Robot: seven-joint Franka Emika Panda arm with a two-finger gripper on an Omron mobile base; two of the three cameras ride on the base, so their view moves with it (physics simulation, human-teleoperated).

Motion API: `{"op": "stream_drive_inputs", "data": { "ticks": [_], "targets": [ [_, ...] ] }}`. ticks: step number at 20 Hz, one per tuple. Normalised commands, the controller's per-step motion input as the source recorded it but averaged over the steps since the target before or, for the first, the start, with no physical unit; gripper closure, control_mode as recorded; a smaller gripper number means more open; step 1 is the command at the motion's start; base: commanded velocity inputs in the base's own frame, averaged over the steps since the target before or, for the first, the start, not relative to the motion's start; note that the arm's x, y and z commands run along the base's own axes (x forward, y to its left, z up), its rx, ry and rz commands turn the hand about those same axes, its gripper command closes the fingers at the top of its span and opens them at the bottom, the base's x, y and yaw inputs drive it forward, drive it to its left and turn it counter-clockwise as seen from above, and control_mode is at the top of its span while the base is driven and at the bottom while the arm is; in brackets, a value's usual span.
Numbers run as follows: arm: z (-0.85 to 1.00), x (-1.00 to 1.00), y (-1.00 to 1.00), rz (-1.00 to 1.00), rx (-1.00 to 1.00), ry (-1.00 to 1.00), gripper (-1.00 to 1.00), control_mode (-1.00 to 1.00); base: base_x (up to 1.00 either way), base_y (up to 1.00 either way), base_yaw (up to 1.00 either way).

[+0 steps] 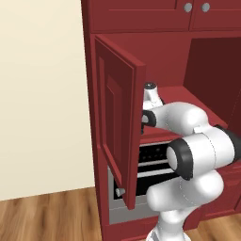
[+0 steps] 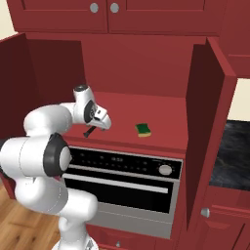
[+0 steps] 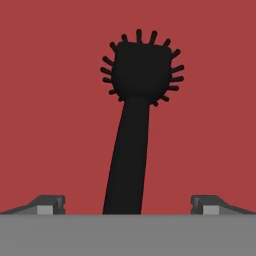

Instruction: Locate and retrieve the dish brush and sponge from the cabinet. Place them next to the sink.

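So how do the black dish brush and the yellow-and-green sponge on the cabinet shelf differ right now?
The black long-handled dish brush is dark all over, long and thin with a round bristled head; the small yellow sponge with a green top is a short flat block in two colours. The brush lies directly under the open gripper, between its fingers; the sponge lies off to the side, away from the gripper. Both rest on the red cabinet shelf, not yet picked up.

**Count of things in view**

One dish brush [image 3: 136, 100] and one sponge [image 2: 143, 129] are counted on the shelf of one cabinet [image 2: 146, 63], whose two doors [image 1: 115, 136] are seen open. One oven [image 2: 127, 180] is counted below, two round knobs [image 2: 93, 8] above.
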Motion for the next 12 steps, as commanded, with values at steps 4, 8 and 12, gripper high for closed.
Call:
{"op": "stream_drive_inputs", "data": {
  "ticks": [4, 8, 12],
  "targets": [
    [-0.13, 0.06, 0.0, 0.0, 0.0, 0.0, 1.0, -1.0, 0.0, 0.0, 0.0],
    [-0.07, 0.02, 0.0, 0.0, 0.0, -0.01, 1.0, -1.0, 0.0, 0.0, 0.0],
    [0.0, 0.0, 0.0, 0.0, 0.0, 0.0, 1.0, -1.0, 0.0, 0.0, 0.0]
  ]
}}
